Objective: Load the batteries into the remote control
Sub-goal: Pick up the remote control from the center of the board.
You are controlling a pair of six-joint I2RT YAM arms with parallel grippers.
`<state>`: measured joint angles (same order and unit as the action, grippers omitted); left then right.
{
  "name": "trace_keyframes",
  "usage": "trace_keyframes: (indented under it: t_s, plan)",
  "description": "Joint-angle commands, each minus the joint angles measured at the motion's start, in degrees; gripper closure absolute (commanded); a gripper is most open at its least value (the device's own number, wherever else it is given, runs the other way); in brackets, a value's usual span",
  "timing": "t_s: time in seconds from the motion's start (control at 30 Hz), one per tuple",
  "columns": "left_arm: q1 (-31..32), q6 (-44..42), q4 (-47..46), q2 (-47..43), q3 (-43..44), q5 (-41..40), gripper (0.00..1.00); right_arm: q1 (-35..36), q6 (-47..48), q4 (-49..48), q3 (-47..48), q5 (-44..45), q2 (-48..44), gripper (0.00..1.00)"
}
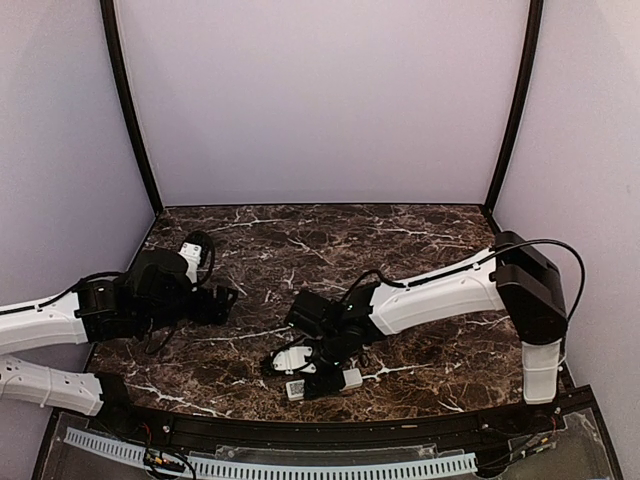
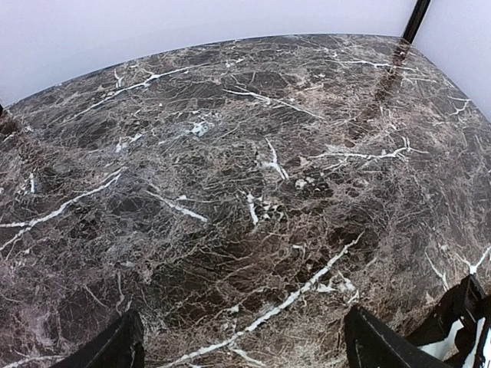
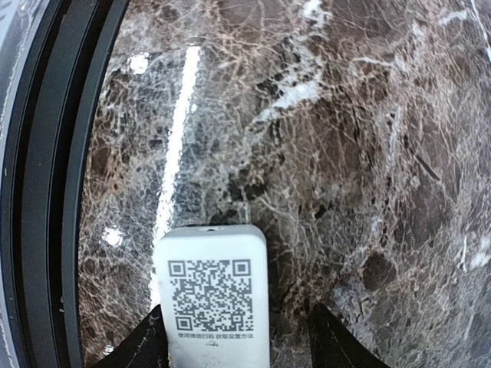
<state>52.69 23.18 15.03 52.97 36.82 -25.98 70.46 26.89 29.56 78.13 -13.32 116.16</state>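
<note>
The white remote control (image 3: pixel 211 295) lies label side up on the marble table (image 3: pixel 345 153), its QR patch facing the camera. My right gripper (image 3: pixel 239 349) straddles its middle. The left finger (image 3: pixel 142 345) is against the remote's side, and a gap separates the remote from the right finger (image 3: pixel 337 345), so the jaws stand open. From above, the remote (image 1: pixel 296 388) sits near the table's front edge under the right gripper (image 1: pixel 305 372). My left gripper (image 1: pixel 228 300) hovers open over bare marble at the left, with nothing between its fingers (image 2: pixel 107 349). The batteries are out of view.
The remote's two white ends show on either side of the right gripper. A black rail (image 3: pixel 54 192) runs along the table's front edge, close to the remote. Part of the right arm (image 2: pixel 460 337) shows at the lower right of the left wrist view.
</note>
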Motion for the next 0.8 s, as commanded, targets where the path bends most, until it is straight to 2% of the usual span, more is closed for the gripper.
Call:
trace_keyframes:
  t_s: [0.0, 0.1, 0.23, 0.5, 0.67, 0.77]
  plan:
    - [-2.5, 0.9, -1.5, -0.1, -0.8, 1.8, 0.10, 1.2, 0.3, 0.8, 1.1, 0.2, 1.4, 0.51]
    - [-2.8, 0.2, -3.4, -1.1, -1.9, 2.7, 0.10, 1.3, 0.1, 1.4, 1.3, -0.6, 1.3, 0.63]
    - [-2.8, -1.2, -3.8, -2.6, -2.5, 2.1, 0.10, 1.4, -0.2, 2.5, 1.9, 0.0, 0.7, 0.71]
    - [-2.8, -5.1, -7.2, -5.2, -3.2, 4.7, 0.15, -0.2, -5.1, 2.0, 2.4, -2.8, -7.1, 0.80]
    - [-2.8, -9.4, -15.5, -7.6, -5.1, 10.4, 0.16, -6.6, -10.7, -5.9, -2.4, -12.5, -20.6, 0.81]
    - [-2.8, -12.6, -24.0, -6.4, -4.4, 14.7, 0.16, -11.6, -16.9, -16.2, -5.3, -20.3, -27.9, 0.81]
